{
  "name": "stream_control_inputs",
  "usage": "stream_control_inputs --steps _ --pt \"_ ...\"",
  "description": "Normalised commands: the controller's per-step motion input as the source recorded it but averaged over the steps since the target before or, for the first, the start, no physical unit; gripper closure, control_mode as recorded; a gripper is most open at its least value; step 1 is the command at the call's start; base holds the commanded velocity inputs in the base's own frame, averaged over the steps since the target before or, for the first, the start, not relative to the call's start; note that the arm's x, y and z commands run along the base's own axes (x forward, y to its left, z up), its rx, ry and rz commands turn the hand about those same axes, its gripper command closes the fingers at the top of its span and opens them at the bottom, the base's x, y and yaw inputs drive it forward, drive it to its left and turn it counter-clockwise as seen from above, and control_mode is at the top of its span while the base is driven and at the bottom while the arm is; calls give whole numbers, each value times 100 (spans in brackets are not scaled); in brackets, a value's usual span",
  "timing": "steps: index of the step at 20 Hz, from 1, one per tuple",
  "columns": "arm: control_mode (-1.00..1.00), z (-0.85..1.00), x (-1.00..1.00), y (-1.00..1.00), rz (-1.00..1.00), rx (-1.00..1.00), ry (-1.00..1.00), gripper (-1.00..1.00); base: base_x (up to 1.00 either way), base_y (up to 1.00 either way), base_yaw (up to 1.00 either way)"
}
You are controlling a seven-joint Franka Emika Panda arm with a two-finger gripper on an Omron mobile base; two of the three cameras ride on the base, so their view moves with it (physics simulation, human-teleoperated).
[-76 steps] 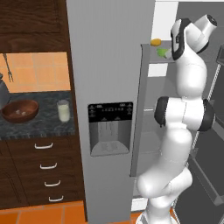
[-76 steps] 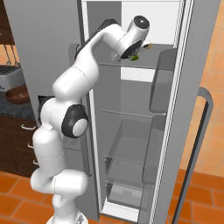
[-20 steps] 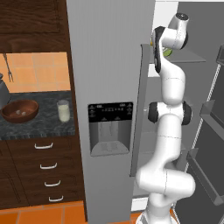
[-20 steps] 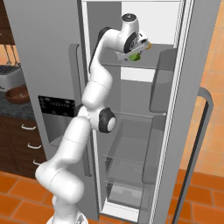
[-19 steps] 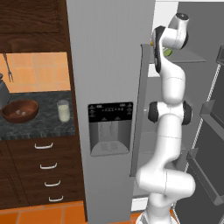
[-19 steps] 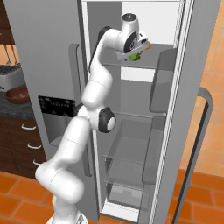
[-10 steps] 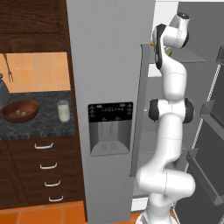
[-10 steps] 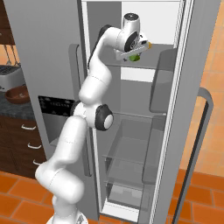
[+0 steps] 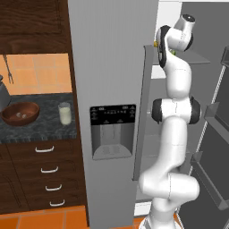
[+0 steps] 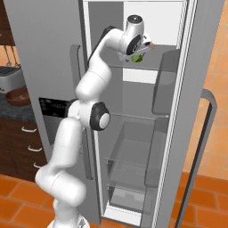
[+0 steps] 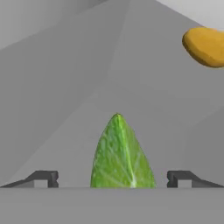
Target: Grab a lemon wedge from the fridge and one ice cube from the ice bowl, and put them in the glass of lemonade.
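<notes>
Hand view: our tool (image 11: pixel 112 178) gapes wide, empty, straddling the yellow-green lemon wedge (image 11: pixel 121 154) at six o'clock. We should advance, then close squarely.

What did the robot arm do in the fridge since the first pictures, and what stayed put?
The white arm straightened upward and brought its hand closer to the small yellow-green lemon wedge on the top shelf of the grey steel fridge; the wedge now sits between the spread fingers, not yet gripped. The round brown wooden bowl, the clear glass of lemonade and the orange fruit stayed put.
</notes>
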Motion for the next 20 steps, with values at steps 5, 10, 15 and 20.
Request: stream_control_inputs --steps 5,10,15,20 --pt "-100 -55 30 0 0 0 -5 -100 0 0 0" --pt "-100 -32 0 0 0 0 0 100 0 0 0" --pt "-100 -18 0 0 0 0 0 100 0 0 0" --pt "-100 -1 -1 0 0 0 1 100 0 0 0"
